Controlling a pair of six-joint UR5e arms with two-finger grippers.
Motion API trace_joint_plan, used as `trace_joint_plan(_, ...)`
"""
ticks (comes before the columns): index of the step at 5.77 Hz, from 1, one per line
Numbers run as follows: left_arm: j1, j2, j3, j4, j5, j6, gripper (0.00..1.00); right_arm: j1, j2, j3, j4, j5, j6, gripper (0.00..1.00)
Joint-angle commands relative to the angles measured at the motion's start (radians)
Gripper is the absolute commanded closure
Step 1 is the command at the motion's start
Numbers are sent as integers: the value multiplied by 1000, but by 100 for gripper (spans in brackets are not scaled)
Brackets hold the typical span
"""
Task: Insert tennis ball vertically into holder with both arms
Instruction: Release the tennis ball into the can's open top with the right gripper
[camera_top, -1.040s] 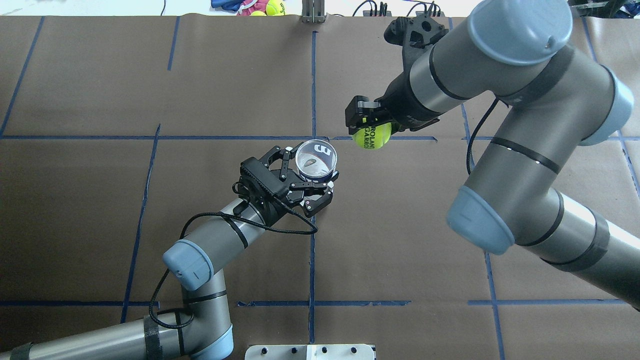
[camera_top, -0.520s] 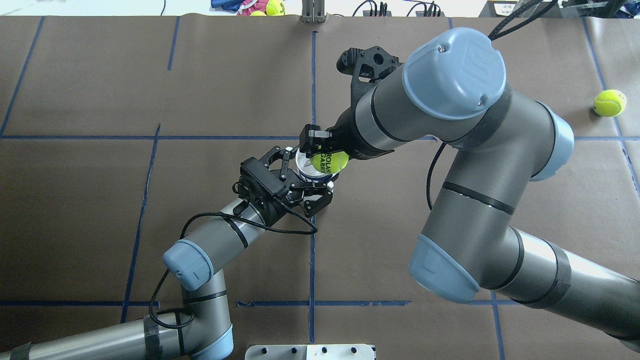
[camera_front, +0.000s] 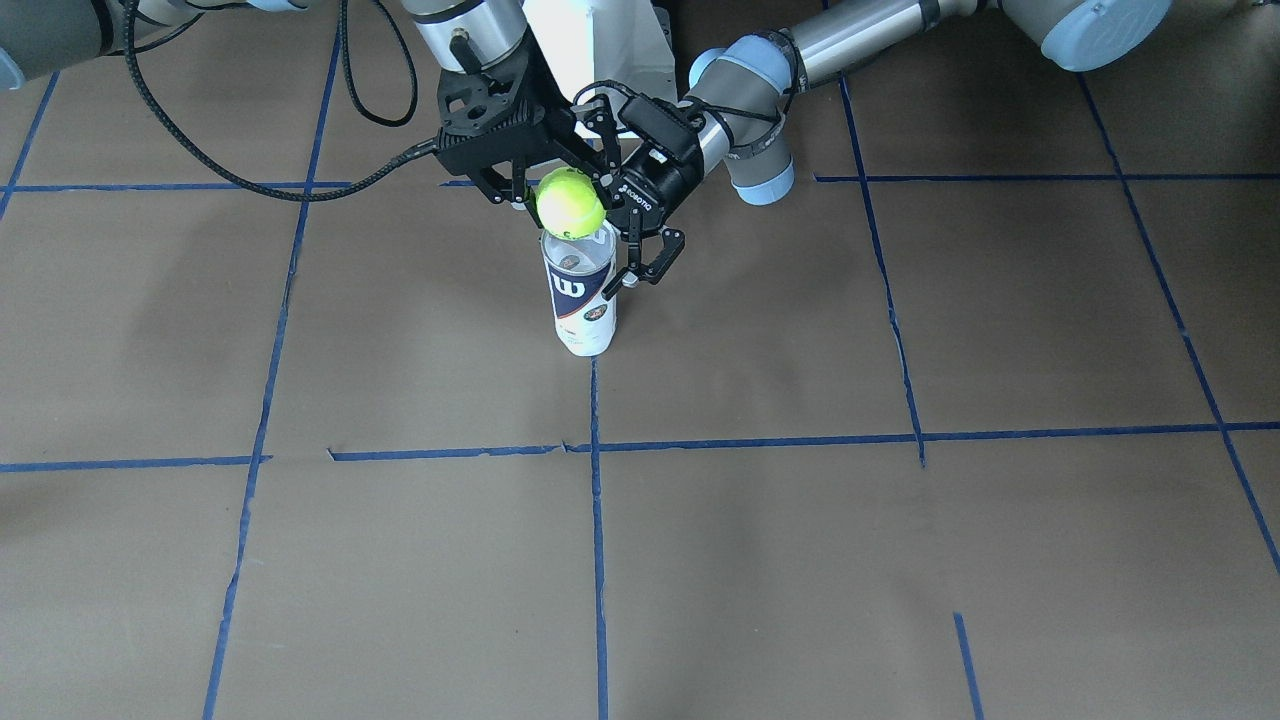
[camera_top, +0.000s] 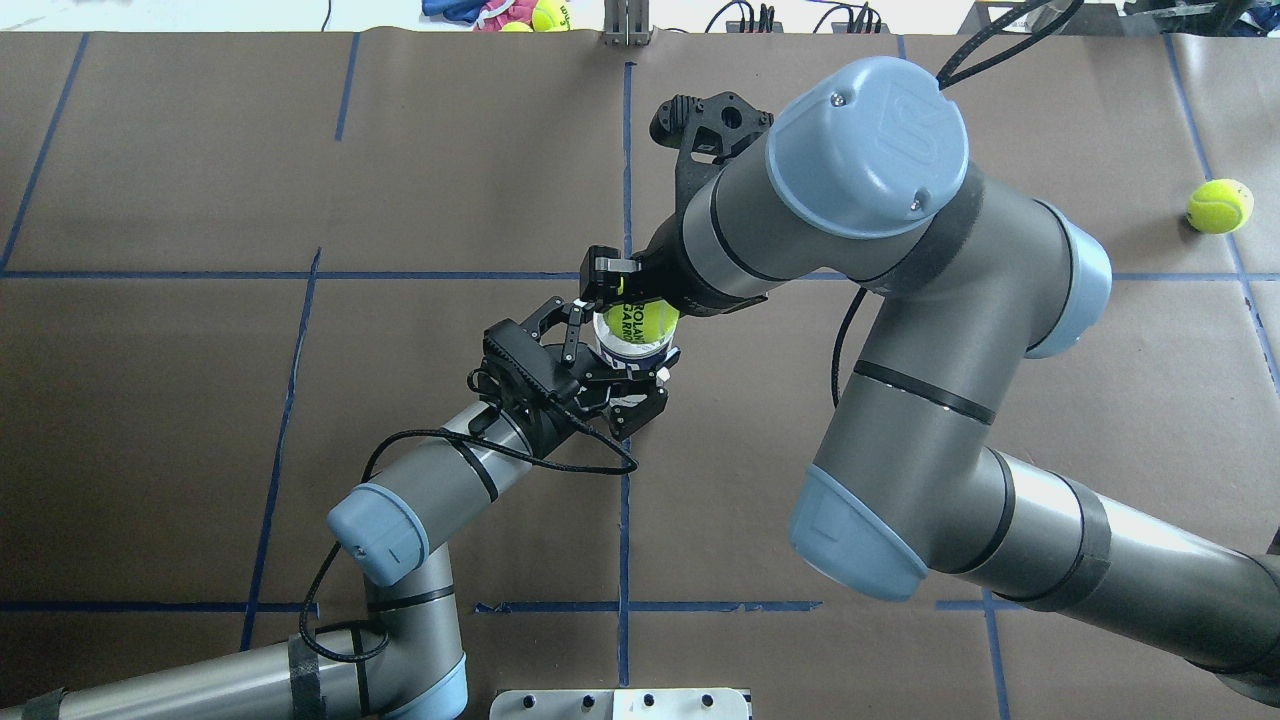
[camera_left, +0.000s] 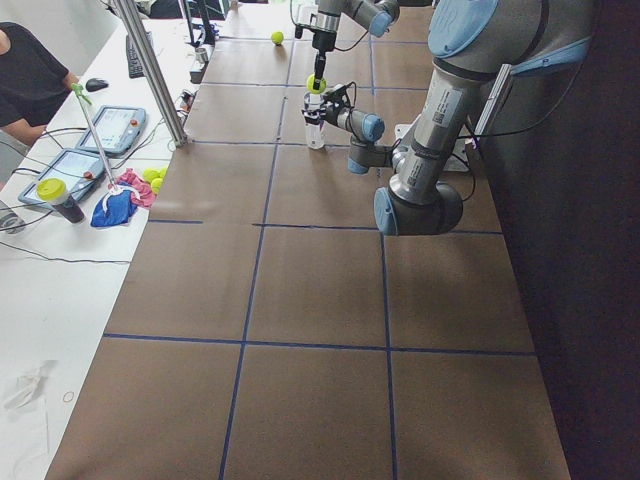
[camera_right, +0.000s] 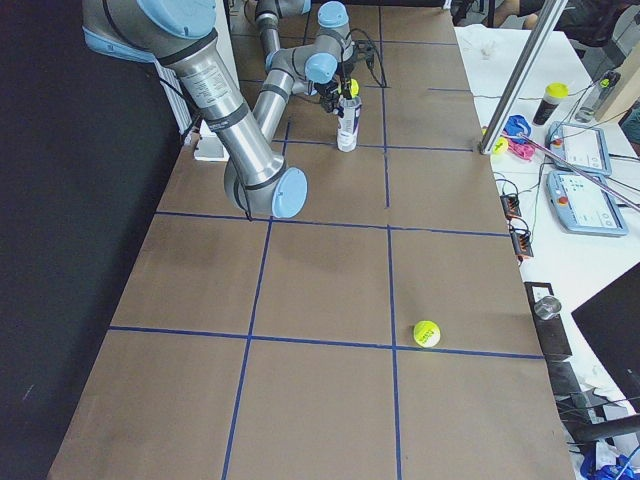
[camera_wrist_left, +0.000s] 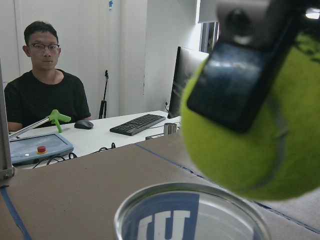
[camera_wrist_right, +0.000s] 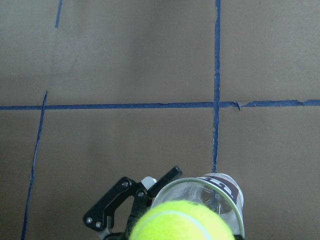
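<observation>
Two risks, as I see it: the right gripper (camera_front: 566, 198), clamped on the tennis ball (camera_front: 570, 203) just over the holder (camera_front: 582, 300), may catch the rim if off-centre. The ball is barely narrower than the holder, so the left gripper (camera_top: 606, 366), open round it on the bench (camera_front: 900, 560), could let it tip.

tennis ball (camera_front: 570, 203) over holder (camera_front: 581, 298) mouth | holder upright on table (camera_front: 800, 560) | second ball (camera_top: 1220, 206) well apart
</observation>
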Motion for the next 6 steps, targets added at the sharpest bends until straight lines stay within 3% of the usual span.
trace_joint_plan(1,1,-2,-1,0,1,0,4,0,1,-11,0,-15,-1,17)
trace_joint_plan(2,1,-3,-1,0,1,0,4,-8,1,-11,0,-33,-1,1)
trace_joint_plan(5,1,0,-2,0,1,0,4,-2,-11,1,-2,-27,-3,1)
trace_joint_plan(6,1,1,-4,-1,1,0,4,56,-45,5,0,6,-21,1)
